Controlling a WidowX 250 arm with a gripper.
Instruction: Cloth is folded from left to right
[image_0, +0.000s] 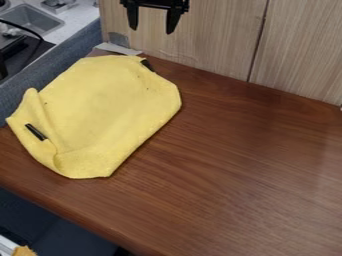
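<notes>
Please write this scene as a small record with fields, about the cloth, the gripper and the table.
cloth: yellow, on left part of view
cloth shape: spread broadly, left edge creased and turned
cloth marks: black strip near left edge
gripper: black, at top edge of view, open, empty
surface: brown wooden table
behind: light wood panels
</notes>
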